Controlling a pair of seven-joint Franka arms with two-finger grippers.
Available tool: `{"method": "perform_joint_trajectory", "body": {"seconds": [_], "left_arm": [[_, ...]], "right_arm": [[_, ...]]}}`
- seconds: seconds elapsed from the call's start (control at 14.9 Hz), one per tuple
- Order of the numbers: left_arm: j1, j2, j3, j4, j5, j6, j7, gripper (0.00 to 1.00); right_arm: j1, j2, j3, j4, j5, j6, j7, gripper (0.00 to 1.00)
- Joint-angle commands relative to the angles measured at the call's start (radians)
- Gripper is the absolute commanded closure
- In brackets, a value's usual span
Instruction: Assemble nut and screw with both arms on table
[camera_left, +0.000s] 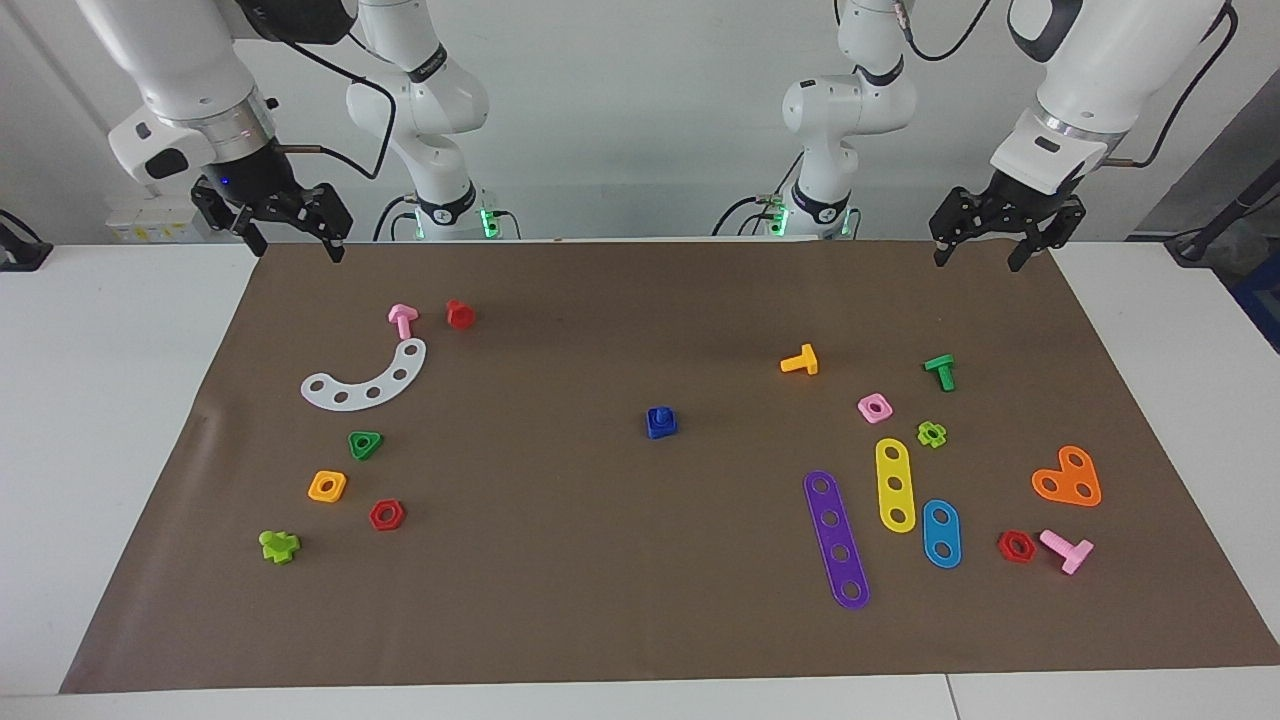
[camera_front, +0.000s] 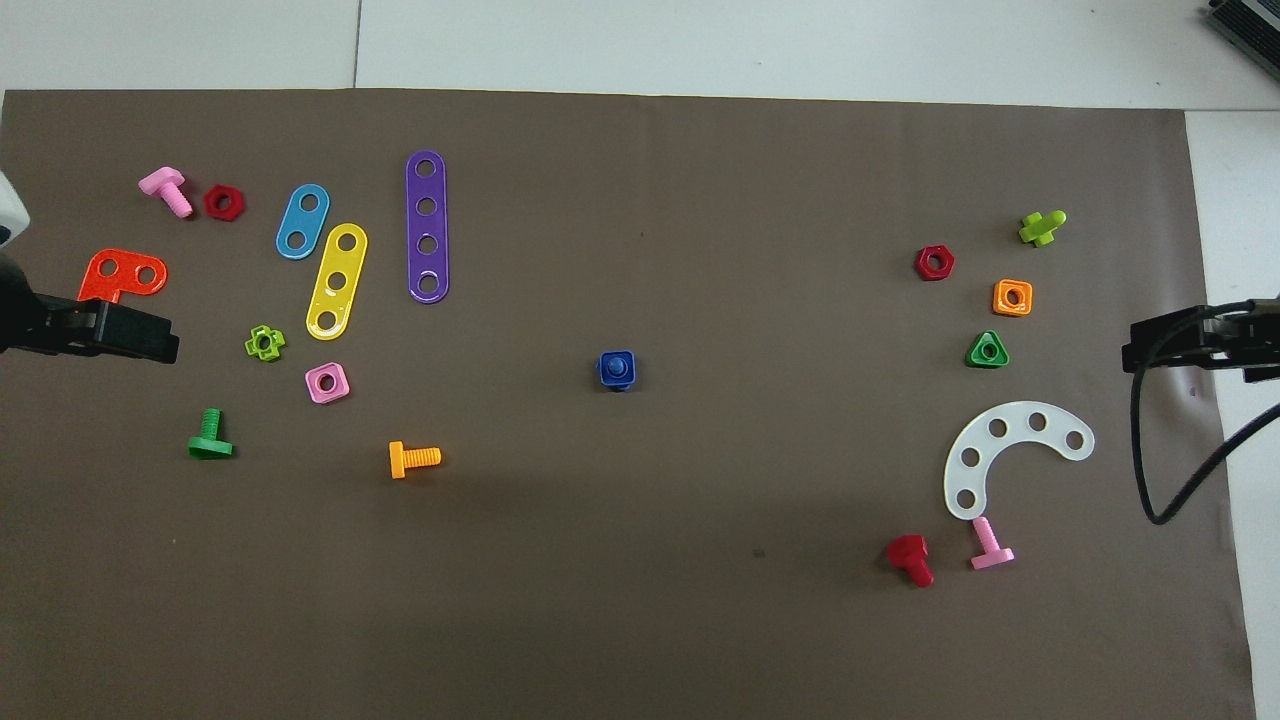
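Each gripper, left (camera_left: 978, 243) and right (camera_left: 290, 235), hangs released and empty; the screw (camera_left: 659, 415) sits threaded in the nut (camera_left: 662, 428) mid-mat.

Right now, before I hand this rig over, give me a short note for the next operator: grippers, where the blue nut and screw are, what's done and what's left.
Left gripper: open, empty, raised over the mat's left side.
Right gripper: open, empty, raised over the mat's right side.
Nut and screw: together as one blue piece at the middle of the brown mat, the screw standing in the nut.
Done: the two appear joined and set down; neither gripper touches them.
Left: seemingly nothing beyond checking the fit; how fully the screw is seated cannot be told.
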Motion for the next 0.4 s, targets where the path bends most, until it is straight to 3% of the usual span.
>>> {"method": "perform_joint_trajectory", "body": {"seconds": [0.0,0.34], "left_arm": [[0.014,-0.013,-0.008,-0.012,-0.007,-0.008,-0.01,0.0],[0.014,-0.013,-0.005,-0.012,-0.006,-0.007,-0.003,0.0]], "right_arm": [[-0.007,-0.006,0.002,-0.002,0.007,-0.007,-0.028,0.0],[-0.007,-0.006,0.004,-0.002,0.007,-0.007,-0.028,0.0]]}}
